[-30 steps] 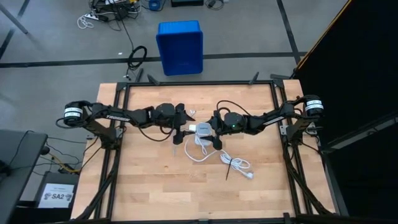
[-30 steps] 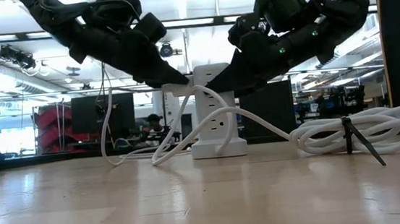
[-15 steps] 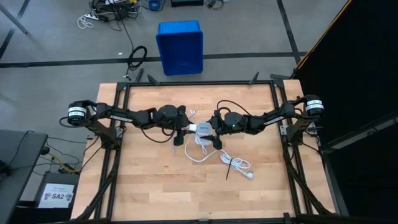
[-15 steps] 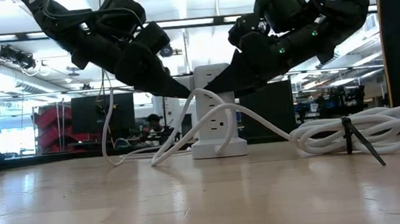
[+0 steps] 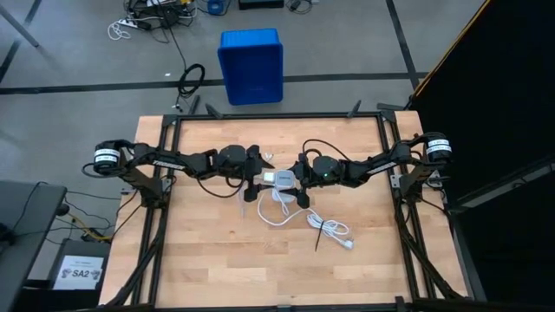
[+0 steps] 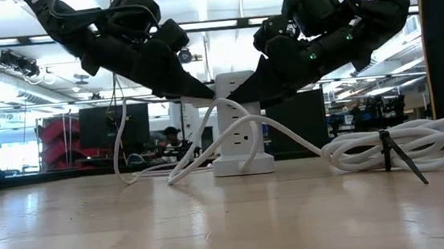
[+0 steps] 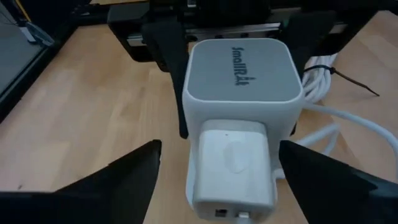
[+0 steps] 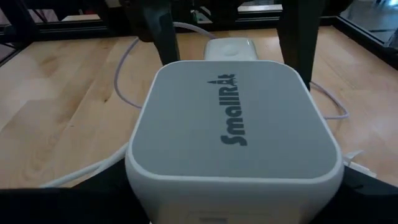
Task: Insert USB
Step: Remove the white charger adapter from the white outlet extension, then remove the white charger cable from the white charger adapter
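Left wrist view first: left gripper [image 7: 219,155] wide open and empty, aimed straight at the charger block [image 7: 231,158] plugged into the SmallRig power cube [image 7: 239,62]. Right gripper [image 5: 293,180] clamped on that cube from the opposite side. USB [image 8: 119,74] in neither grip – plugged into the charger block, looping round the charger side, so nearer the left arm. Curves roughly crosswise behind the cube.

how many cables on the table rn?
2: the thin USB cable looping in front of the power cube, and a thicker tied white cord toward the right arm's side. Others may be hidden.
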`<state>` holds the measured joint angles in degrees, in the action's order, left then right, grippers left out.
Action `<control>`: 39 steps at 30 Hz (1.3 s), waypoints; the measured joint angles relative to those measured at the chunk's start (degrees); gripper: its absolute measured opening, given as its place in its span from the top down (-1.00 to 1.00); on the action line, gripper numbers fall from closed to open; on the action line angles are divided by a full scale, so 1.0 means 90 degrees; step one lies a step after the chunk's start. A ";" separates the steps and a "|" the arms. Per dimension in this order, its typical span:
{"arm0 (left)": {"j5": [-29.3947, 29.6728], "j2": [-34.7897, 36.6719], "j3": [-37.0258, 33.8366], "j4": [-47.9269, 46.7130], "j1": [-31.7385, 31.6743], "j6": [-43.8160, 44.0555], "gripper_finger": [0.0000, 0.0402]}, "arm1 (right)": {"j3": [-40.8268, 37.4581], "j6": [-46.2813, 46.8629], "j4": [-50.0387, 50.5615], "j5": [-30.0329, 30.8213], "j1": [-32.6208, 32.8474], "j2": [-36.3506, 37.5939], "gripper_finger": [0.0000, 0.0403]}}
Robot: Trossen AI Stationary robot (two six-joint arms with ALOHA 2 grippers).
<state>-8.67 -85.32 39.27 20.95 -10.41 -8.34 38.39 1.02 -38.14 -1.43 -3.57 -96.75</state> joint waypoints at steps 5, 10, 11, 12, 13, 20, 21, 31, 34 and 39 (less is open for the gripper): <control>0.0000 0.0000 0.0000 -0.0009 0.0002 0.0002 -0.19 | 0.0000 0.0008 0.0003 -0.0002 0.0000 0.0000 -0.30; -0.0085 -0.0002 0.0000 -0.0034 0.0010 0.0007 0.41 | 0.0000 0.0022 0.0008 -0.0010 0.0000 0.0000 -0.31; -0.0090 -0.0002 0.0000 -0.0034 0.0007 0.0005 0.39 | 0.0000 0.0022 0.0008 -0.0008 0.0000 0.0000 -0.31; -0.0103 -0.0002 0.0000 -0.0036 0.0010 0.0005 0.39 | 0.0000 0.0022 0.0008 0.0011 0.0000 0.0000 -0.31; -0.0138 -0.0002 0.0000 -0.0056 0.0004 0.0007 0.39 | 0.0000 0.0024 0.0010 0.0021 0.0000 0.0000 -0.31; -0.0050 0.0133 0.0058 -0.0707 -0.0010 0.0002 0.39 | 0.0022 0.0042 0.0036 0.0108 0.0005 -0.0008 -0.30; -0.0019 0.0182 0.0058 -0.0831 -0.0005 -0.0011 0.39 | 0.0019 0.0049 0.0045 0.0147 0.0005 -0.0010 -0.30; 0.0702 0.0767 -0.0007 -0.1805 -0.0012 -0.0034 0.39 | 0.0002 0.0056 0.0055 0.0185 0.0005 0.0002 -0.30; 0.0695 0.0775 -0.0066 -0.2000 -0.0003 -0.0034 0.39 | 0.0000 0.0079 0.0056 0.0188 0.0010 0.0002 -0.36; 0.0566 0.1043 -0.0032 -0.1815 0.0002 -0.0026 0.39 | -0.0026 0.0221 0.0142 0.0185 0.0007 0.0012 -0.56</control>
<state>-3.57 -75.94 38.98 4.62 -10.39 -8.57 38.16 3.01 -36.85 0.24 -3.51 -96.64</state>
